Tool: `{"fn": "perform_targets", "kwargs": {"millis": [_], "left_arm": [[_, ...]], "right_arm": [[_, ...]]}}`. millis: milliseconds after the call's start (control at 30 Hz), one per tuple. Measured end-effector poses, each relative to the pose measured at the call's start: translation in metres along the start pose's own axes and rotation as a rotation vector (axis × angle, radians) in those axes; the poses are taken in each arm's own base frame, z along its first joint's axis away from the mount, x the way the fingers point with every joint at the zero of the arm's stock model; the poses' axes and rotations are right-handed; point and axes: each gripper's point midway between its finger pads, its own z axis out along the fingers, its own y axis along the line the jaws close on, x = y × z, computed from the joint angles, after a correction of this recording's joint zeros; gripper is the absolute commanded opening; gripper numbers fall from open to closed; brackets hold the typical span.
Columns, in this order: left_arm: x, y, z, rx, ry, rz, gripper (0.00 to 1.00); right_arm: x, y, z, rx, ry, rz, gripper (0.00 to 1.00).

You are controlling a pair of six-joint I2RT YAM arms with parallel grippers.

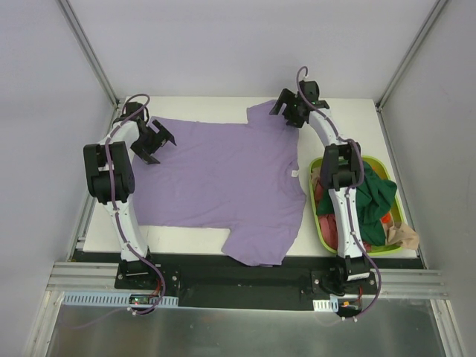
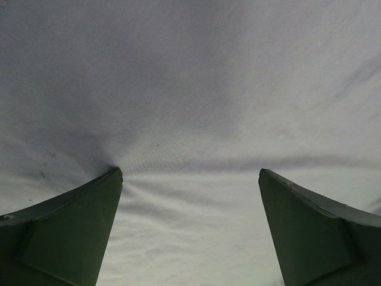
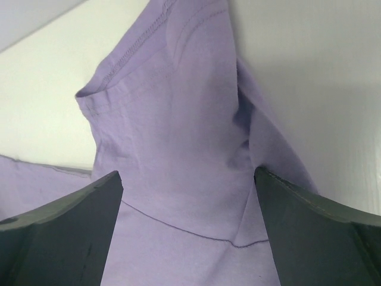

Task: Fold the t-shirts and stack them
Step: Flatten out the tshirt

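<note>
A lavender t-shirt [image 1: 223,178] lies spread flat on the white table, hem to the left and collar to the right. My left gripper [image 1: 159,147] stands open over its far left hem corner. In the left wrist view pale cloth [image 2: 196,101] fills the frame, and my left gripper [image 2: 190,173] has its left fingertip [image 2: 110,182] pressing into it, wrinkles fanning out. My right gripper [image 1: 285,115] is open at the far sleeve. That sleeve [image 3: 172,119] lies between the spread fingers of the right gripper [image 3: 187,173]. A dark green t-shirt [image 1: 375,197] and a red-pink one [image 1: 388,222] sit bunched in the basket.
A lime-green basket [image 1: 320,223] stands at the table's right side, beside the right arm's upright link. A beige cloth [image 1: 407,236] hangs over its near right corner. Bare white table [image 3: 47,89] shows beyond the sleeve. Grey walls enclose the table on three sides.
</note>
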Motion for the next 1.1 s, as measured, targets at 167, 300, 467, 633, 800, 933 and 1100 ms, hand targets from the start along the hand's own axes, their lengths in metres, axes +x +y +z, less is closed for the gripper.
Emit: {"fn": "perform_targets", "kwargs": {"millis": [167,300,467,633,800,933,1100], "left_arm": [[0.0,-0.001,-0.001,0.003,0.001,0.003,0.99],[-0.004,-0.004,-0.003,0.007,-0.005,0.012,0.99],[-0.016,-0.017,-0.013,0.036,-0.041,0.035,0.99],[-0.022,-0.019,-0.058,0.034,-0.118,0.065,0.99],[0.006,0.019,-0.152,0.049,-0.268,0.022,0.99],[0.043,0.102,-0.177,-0.031,-0.347,-0.162,0.99],[0.119,0.177,-0.136,-0.226,-0.181,-0.315,0.88]], "right_arm": [[-0.013,0.007,0.01,-0.066,-0.04,0.028,0.96],[-0.018,0.009,0.013,-0.084,-0.062,0.02,0.96],[-0.018,0.008,0.01,-0.084,-0.057,-0.032,0.96],[-0.01,0.008,-0.031,-0.041,0.005,-0.143,0.96],[-0.012,0.035,-0.133,-0.041,-0.015,-0.276,0.96],[0.021,0.063,-0.23,-0.05,-0.099,-0.395,0.96],[0.135,0.072,-0.287,-0.106,-0.084,-0.529,0.96]]}}
